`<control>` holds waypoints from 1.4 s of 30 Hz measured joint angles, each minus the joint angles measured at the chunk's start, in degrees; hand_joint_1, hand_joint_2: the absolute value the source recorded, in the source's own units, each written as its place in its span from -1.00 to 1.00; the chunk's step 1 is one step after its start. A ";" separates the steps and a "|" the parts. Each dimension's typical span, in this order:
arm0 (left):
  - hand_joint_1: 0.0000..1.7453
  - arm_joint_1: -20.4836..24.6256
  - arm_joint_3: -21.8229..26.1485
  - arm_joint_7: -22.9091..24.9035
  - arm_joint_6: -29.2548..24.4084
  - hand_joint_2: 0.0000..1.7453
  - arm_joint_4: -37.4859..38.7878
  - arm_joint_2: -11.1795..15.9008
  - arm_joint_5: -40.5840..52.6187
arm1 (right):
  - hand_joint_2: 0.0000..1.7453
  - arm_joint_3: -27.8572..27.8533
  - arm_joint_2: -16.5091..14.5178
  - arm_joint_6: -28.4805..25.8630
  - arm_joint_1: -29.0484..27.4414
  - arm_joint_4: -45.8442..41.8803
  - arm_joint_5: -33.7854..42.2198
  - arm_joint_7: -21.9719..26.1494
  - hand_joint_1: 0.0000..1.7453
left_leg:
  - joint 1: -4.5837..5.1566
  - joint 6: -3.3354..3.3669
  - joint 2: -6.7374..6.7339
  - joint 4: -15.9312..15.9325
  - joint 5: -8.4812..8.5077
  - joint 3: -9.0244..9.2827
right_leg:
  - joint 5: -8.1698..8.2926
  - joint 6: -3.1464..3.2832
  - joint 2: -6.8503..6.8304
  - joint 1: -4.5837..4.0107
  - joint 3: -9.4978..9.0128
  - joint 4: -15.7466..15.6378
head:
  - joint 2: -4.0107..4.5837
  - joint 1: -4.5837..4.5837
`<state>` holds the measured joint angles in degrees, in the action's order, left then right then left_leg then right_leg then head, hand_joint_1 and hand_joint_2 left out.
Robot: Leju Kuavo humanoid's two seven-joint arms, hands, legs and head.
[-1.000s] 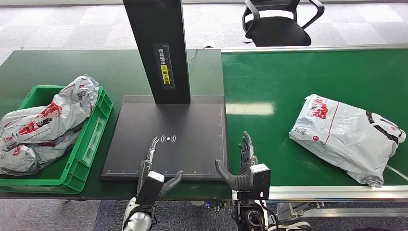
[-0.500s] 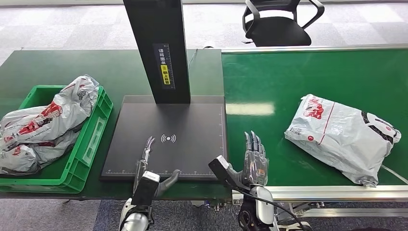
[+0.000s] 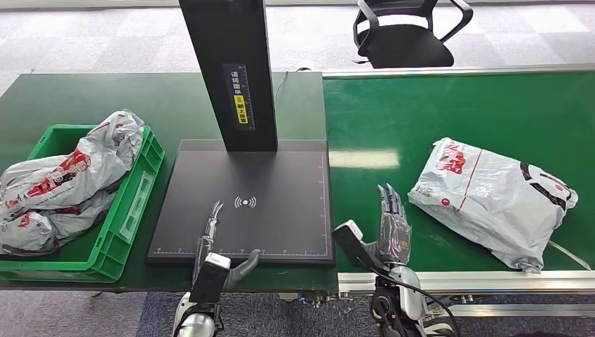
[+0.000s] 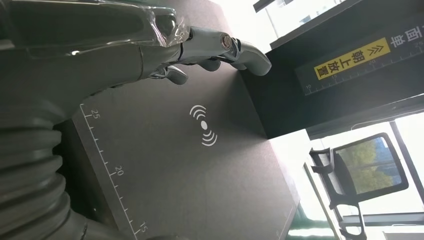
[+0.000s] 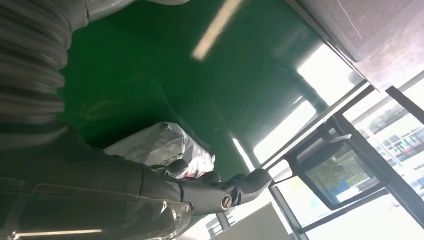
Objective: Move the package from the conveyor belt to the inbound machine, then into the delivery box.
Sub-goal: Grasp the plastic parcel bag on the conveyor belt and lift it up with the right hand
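place: parcel-sorting demo cell in an office | evidence: green conveyor belt with metal rail | black inbound machine with scan platform, ruler marks, upright post and yellow label | green delivery box holding bagged parcels | grey carpet tile floor | black office chair

Crinkled glossy plastic package on a smooth green conveyor belt.
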<state>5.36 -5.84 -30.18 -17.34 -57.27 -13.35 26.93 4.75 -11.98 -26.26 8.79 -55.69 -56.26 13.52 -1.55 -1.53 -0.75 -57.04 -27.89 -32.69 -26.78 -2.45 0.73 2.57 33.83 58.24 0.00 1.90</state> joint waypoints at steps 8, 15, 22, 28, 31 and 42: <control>-1.00 0.12 -0.12 -0.72 -1.25 1.00 0.18 -0.02 -1.35 | 1.00 -7.02 4.40 -0.45 5.89 4.88 9.04 2.65 -1.00 | 0.08 0.04 0.02 -0.05 0.02 0.01 | 0.05 -0.06 -0.01 0.08 -0.04 -0.01 | 0.00 0.02; -1.00 0.16 -0.32 -0.80 -1.31 1.00 0.22 -0.02 -2.17 | 1.00 -15.95 11.12 2.72 15.04 16.95 11.47 1.50 -1.00 | 0.10 0.07 0.05 -0.07 0.05 0.01 | 0.11 -0.09 -0.01 0.11 -0.03 -0.01 | 0.00 -0.03; -1.00 0.14 -0.56 -1.28 -1.74 1.00 0.22 0.00 -2.80 | 1.00 -25.38 17.08 6.49 22.24 26.08 16.75 2.86 -1.00 | 0.10 0.08 0.05 -0.07 0.05 -0.01 | 0.11 -0.09 -0.01 0.10 -0.04 -0.01 | 0.00 -0.01; -1.00 0.16 -0.57 -1.39 -1.21 1.00 0.21 -0.01 -2.81 | 1.00 -29.78 19.66 12.92 25.10 30.23 15.10 -1.29 -1.00 | 0.10 0.08 0.04 -0.07 0.05 -0.01 | 0.11 -0.09 -0.01 0.10 -0.03 -0.01 | 0.00 -0.02; -1.00 0.17 -0.57 -1.40 -0.69 1.00 0.22 0.00 -2.89 | 1.00 -29.86 20.53 16.37 26.31 31.85 12.32 -6.00 -1.00 | 0.09 0.09 0.05 -0.07 0.06 -0.01 | 0.11 -0.09 -0.01 0.09 -0.04 -0.01 | 0.00 -0.02; -1.00 1.32 -0.53 -1.71 1.06 1.00 1.22 0.00 -3.40 | 1.00 -26.64 21.88 33.27 29.05 36.23 0.38 -18.95 -1.00 | 0.08 0.09 0.05 -0.07 0.06 0.00 | 0.11 -0.09 -0.01 0.08 -0.04 -0.01 | 0.00 -0.02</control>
<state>6.69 -6.37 -31.89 -16.28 -56.04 -13.35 23.53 -21.90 9.90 7.00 37.84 -19.46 -55.89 -5.44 -1.47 -1.44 -0.70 -57.11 -27.83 -32.68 -26.68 -2.53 0.71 2.65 33.78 58.24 0.00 1.87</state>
